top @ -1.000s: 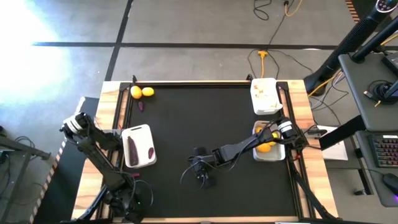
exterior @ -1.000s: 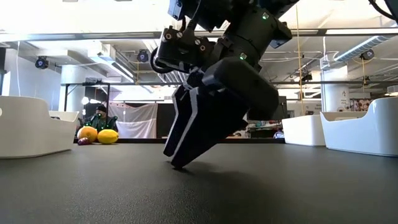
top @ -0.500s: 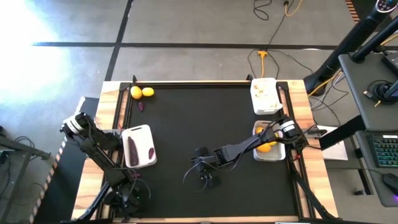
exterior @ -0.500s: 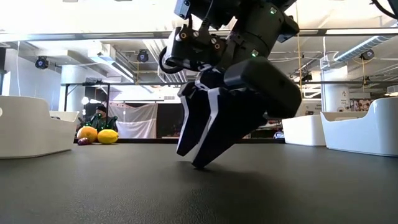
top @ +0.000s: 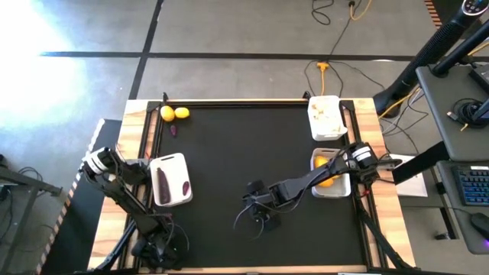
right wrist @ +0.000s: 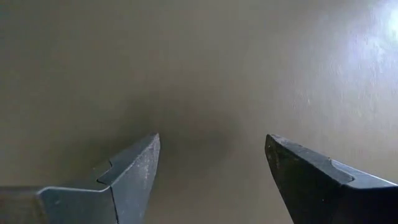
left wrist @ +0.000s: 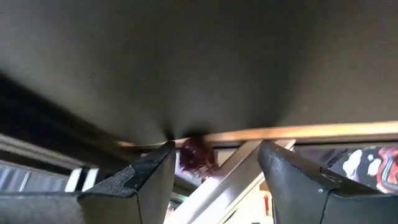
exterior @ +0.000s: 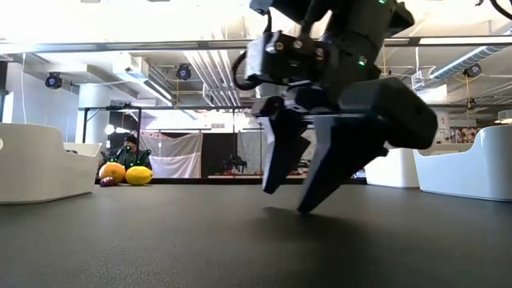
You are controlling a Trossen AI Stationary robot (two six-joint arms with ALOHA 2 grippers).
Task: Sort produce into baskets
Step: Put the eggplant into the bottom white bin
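My right gripper [top: 260, 218] hangs open just above the black mat [right wrist: 205, 68], near the table's middle, with nothing between its fingers [exterior: 286, 200]. My left gripper [left wrist: 216, 146] is open at the table's near left corner [top: 157, 246], also with nothing between its fingers. An orange, a lemon and a small purple piece [top: 173, 130] lie on the mat at the far left corner. The left basket [top: 177, 160] holds a long purple piece [top: 162, 182] and a small one [top: 186, 186]. The far right basket [top: 324, 117] holds garlic. The near right basket [top: 340, 189] holds lemons.
In the left wrist view a small dark red thing [left wrist: 196, 154] shows at the mat's wooden edge; what it is I cannot tell. My right arm [top: 306, 182] reaches across the near right basket. Bare mat [top: 244, 145] lies between the baskets.
My right gripper has moved toward the table's right and near edges, risen slightly off the mat and rolled a little, staying open. My left arm has sunk a little toward the near left corner.
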